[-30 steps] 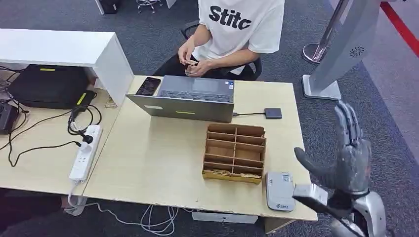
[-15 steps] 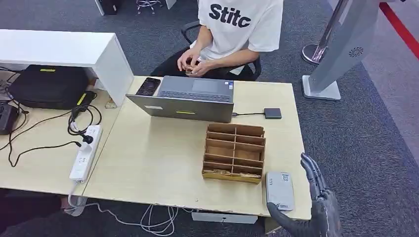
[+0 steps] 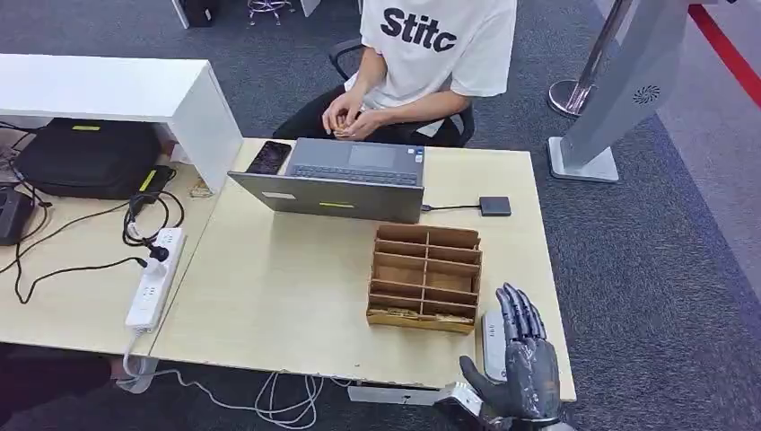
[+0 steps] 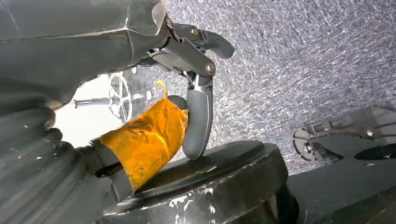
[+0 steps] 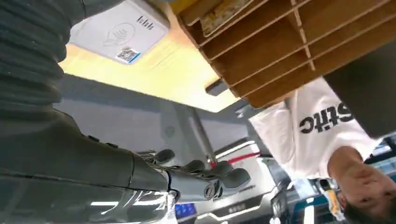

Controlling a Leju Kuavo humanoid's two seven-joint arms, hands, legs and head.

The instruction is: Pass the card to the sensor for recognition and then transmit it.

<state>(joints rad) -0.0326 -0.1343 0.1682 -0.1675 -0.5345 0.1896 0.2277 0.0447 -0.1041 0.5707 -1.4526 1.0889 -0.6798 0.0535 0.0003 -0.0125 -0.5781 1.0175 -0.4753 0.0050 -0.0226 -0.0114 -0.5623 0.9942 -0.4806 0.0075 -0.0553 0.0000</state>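
A pale wood bench (image 3: 287, 287) stands on dark grey carpet (image 3: 664, 242). Left of the bench sits a white shelf (image 3: 108, 85); right of it, a grey stand (image 3: 619, 99) beside a red floor stripe (image 3: 727, 45).

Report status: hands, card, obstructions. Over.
Right hand open above white card sensor, holding nothing. Left hand hanging, state unclear. Cards in brown cardboard organiser. Nothing obstructing.
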